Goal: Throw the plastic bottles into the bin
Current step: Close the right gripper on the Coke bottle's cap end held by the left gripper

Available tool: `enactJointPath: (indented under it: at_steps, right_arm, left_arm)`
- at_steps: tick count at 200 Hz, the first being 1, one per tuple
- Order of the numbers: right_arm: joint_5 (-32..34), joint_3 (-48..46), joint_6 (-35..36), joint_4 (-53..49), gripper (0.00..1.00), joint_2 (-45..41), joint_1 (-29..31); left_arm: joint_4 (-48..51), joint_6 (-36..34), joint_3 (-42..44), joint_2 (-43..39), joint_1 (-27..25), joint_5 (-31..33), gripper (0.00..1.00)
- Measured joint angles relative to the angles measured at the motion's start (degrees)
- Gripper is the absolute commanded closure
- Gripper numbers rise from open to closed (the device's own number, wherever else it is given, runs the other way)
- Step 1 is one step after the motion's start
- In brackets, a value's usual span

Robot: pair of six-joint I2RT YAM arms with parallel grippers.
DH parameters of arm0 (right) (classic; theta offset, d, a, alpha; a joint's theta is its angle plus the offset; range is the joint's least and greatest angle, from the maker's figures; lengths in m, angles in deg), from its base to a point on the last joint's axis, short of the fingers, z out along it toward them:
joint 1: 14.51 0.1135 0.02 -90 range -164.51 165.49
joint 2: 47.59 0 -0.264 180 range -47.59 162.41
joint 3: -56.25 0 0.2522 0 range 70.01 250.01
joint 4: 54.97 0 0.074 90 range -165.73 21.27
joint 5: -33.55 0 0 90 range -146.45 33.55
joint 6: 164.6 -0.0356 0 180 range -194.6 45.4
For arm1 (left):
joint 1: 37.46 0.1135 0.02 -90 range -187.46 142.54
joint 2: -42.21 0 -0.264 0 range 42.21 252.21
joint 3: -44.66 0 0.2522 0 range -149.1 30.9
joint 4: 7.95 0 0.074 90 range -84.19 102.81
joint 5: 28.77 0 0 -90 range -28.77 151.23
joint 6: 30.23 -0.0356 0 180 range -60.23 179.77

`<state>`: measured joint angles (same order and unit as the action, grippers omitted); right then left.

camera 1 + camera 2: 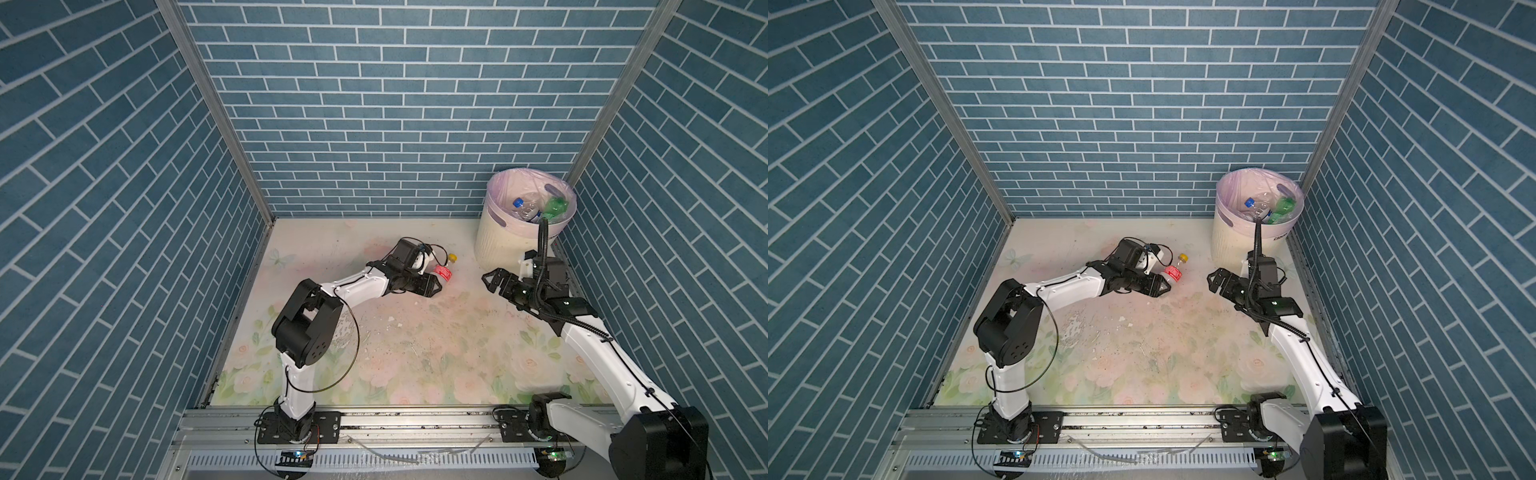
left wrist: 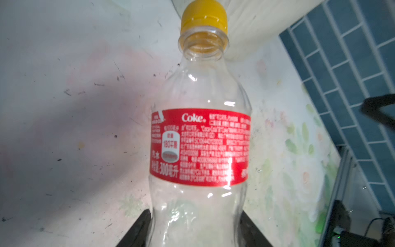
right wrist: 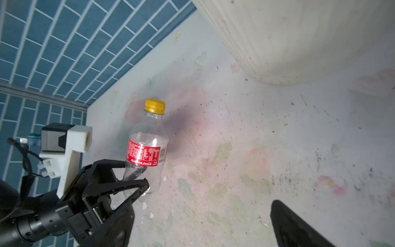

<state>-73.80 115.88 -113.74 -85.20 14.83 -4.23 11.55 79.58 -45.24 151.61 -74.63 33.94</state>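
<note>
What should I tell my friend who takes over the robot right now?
Left gripper: shut on the bottom end of the red-label bottle, which is left of the bin.
Right gripper: open and empty, in front of the bin.
Done: several bottles already lie in the bin, at the back right corner.
Left: carry this bottle over and drop it in. No other bottle shows on the mat.
</note>
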Motion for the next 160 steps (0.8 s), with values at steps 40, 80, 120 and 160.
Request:
enactJointPath:
  at_steps: [40, 80, 120, 160]
  right_arm:
    - [-0.9, 0.5, -4.4, 7.4, 0.04, 5.4, 4.0]
    - [-0.7, 5.0, -6.3, 11.5, 0.07, 14.0, 10.1]
    - [-1.9, 8.7, -8.8, 17.2, 0.11, 19.2, 11.5]
    - [-3.3, 11.0, -11.6, 22.2, 0.15, 23.2, 12.2]
  left_arm:
    - [-8.7, 6.7, 2.9, -1.9, 0.5, -3.3, 0.40]
    - [-14.6, 12.0, 4.7, -2.4, 0.4, -5.5, 0.39]
    - [-16.8, 14.4, 6.4, -4.9, 0.5, -5.9, 0.39]
    - [-17.6, 15.5, 7.6, -6.1, 0.4, -6.2, 0.39]
